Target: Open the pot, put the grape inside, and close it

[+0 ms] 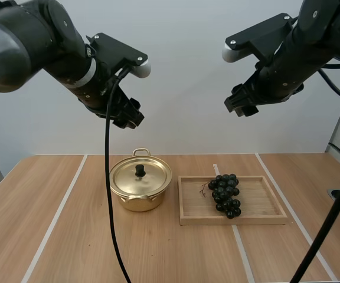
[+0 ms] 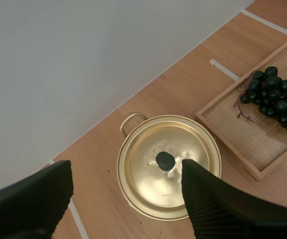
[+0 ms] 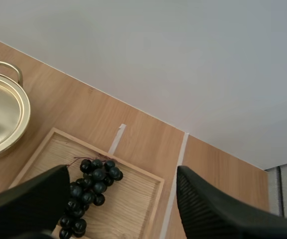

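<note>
The left claw [image 1: 128, 115] hangs high over the left half of the scene. Its 2 black fingers are spread wide with nothing between them, and in its wrist view the ribbed faces stand either side of the pot below. The right claw [image 1: 241, 106] hangs equally high at the right, likewise wide apart and empty, above the tray.

Under the left claw sits the round gold metal pot [image 1: 140, 187]. It is closed by its shallow gold lid [image 1: 149, 177], which has a small black knob [image 1: 140, 170] at the centre. The knob is the place to take hold. I judge it stiff and small, so the fingers should close squarely on it. The polished lid looks thin, light and slippery, and could slide or clatter if tipped.

Just right of the pot, not touching it, a shallow rectangular wooden tray [image 1: 188, 219] holds the bunch of dark grapes [image 1: 226, 194], its reddish stem pointing left. The bunch is probably soft, lumpy and loosely jointed. A gentle grip across the cluster near the stem seems safest, since berries could crush or drop off.

The light wood worktop [image 1: 52, 236] is flat and crossed by white tape lines [image 1: 55, 221], with a plain pale wall [image 1: 182, 76] behind. Left of the pot there looks to be room for setting the lid down.
</note>
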{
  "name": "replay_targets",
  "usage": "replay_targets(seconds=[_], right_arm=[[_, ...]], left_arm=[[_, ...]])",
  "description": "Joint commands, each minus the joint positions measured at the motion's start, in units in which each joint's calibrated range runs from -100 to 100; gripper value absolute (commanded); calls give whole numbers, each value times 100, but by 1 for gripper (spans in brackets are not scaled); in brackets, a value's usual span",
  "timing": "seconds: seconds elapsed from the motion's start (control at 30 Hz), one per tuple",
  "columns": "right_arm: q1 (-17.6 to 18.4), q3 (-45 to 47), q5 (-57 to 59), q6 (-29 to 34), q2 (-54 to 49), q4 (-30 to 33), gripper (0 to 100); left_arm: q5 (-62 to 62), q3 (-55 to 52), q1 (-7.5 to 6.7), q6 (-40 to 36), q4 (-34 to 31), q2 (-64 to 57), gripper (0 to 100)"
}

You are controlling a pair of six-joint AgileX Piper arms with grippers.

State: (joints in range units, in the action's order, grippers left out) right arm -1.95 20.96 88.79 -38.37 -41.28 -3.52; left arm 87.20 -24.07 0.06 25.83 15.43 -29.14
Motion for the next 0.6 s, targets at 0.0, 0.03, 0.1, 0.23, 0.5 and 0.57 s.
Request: replay_targets(seconds=[0.0,0.03,0.1,0.23,0.5,0.57], right_arm=[[9,173,36,23,109,-336,100],[9,222,36,12,141,-413,100],[9,353,19,6,218,-547,100],[9,549,-198,6,357,-602,100],[9,674,-236,6,622,-709,100],[9,674,-236,6,647,-727,100]], left_arm=[[60,37,-8,2,157,379,100],[60,37,-8,2,172,513,100],[77,37,-8,68,244,774,100],[77,37,-8,101,271,1217,100],[-175,37,-365,125,253,1983,100],[-455,37,-475,-29,163,2155,100]])
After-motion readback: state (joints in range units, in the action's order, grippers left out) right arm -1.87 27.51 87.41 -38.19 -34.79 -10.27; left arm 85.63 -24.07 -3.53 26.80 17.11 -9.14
